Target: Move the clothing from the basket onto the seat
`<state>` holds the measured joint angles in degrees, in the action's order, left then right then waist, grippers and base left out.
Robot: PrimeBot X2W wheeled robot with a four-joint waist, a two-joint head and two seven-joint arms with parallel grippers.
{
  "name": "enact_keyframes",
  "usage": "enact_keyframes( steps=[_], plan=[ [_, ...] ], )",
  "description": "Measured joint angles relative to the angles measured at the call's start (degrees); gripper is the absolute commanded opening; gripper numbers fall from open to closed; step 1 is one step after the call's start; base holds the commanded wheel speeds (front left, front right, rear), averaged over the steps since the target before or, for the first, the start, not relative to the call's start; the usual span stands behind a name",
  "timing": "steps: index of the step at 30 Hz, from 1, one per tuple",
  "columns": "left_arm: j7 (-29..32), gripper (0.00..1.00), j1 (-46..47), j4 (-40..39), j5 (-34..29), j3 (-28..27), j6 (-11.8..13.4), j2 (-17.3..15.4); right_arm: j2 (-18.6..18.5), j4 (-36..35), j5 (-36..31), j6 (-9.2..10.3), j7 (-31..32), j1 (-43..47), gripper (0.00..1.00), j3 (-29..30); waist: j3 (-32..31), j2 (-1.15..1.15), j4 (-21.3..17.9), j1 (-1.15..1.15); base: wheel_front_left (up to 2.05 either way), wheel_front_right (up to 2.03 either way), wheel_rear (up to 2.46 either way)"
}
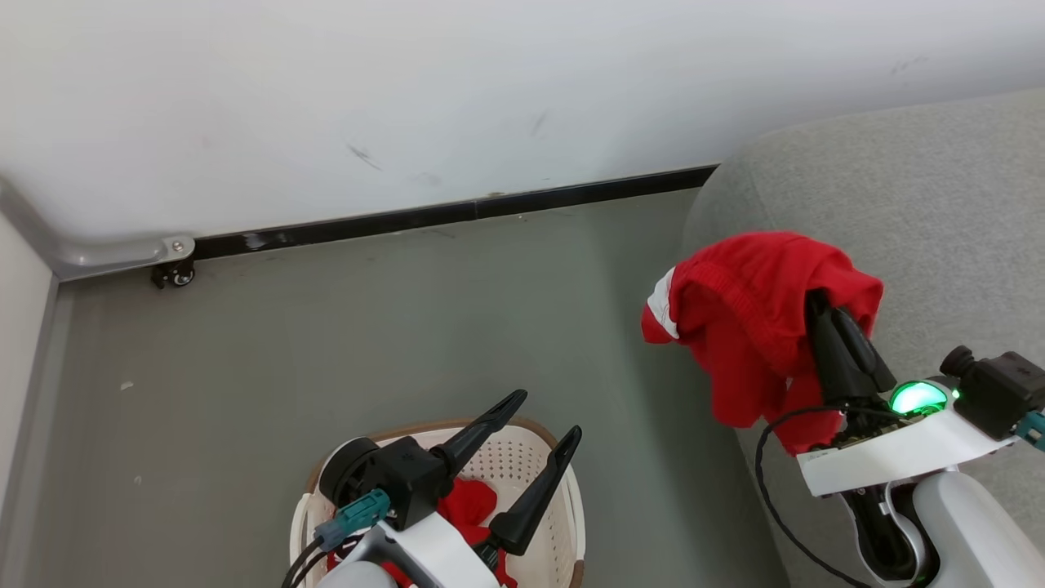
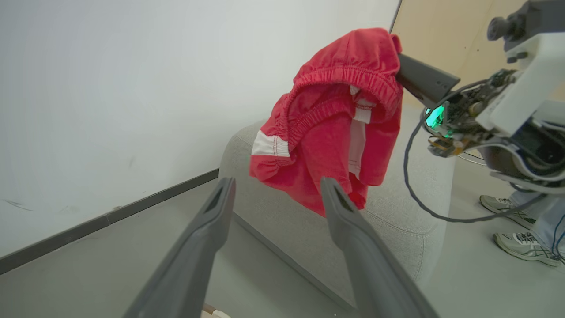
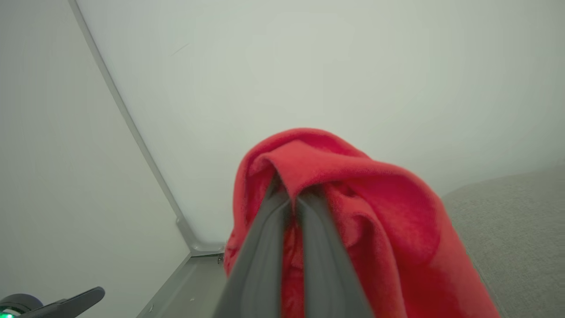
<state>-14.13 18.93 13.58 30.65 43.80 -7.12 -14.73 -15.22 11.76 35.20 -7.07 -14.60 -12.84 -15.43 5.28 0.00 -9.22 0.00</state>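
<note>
My right gripper [image 1: 820, 298] is shut on a red garment with white trim [image 1: 747, 322], held in the air over the left edge of the grey seat [image 1: 914, 196]. The cloth drapes over the closed fingers [image 3: 282, 207] and hangs below them, red garment [image 2: 335, 119] and seat [image 2: 397, 212] also showing in the left wrist view. My left gripper [image 1: 549, 415] stands open above the cream basket [image 1: 563, 523], its fingers [image 2: 220, 207] spread with nothing between them. More red clothing [image 1: 469, 502] lies inside the basket.
A white wall with a black baseboard [image 1: 457, 214] runs along the back, and grey floor [image 1: 367, 327] lies between wall, basket and seat. A caster on a metal rail [image 1: 173, 273] sits at the far left. A person's sneakers [image 2: 521, 225] stand beyond the seat.
</note>
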Motion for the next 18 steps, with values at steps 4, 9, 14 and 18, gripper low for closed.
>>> enact_keyframes(
  steps=[4,9,14,18],
  plan=[
    [-0.01,1.0,0.07,0.2,0.48,0.1,0.0,-0.38,0.0,-0.47,-0.34,0.0,0.0,0.15,0.0,0.44,0.1,0.0,-1.0,0.0,0.0,0.0,0.0],
    [-0.01,1.0,0.15,0.26,0.48,1.12,0.0,-1.07,0.1,-1.0,-0.45,0.0,0.01,1.33,0.0,1.09,0.22,0.0,-2.3,0.0,0.0,0.0,0.0],
    [-0.01,1.0,0.29,0.23,0.51,1.94,0.0,-1.04,0.07,-2.03,-0.96,0.0,0.0,1.33,0.0,2.24,0.27,0.0,-3.68,0.0,0.0,0.0,0.0],
    [-0.01,1.0,0.64,0.08,0.97,2.96,0.0,-1.05,0.0,-2.27,-1.55,0.0,0.01,1.43,0.0,2.89,0.28,0.0,-4.84,0.0,0.0,0.0,0.0]
  ],
)
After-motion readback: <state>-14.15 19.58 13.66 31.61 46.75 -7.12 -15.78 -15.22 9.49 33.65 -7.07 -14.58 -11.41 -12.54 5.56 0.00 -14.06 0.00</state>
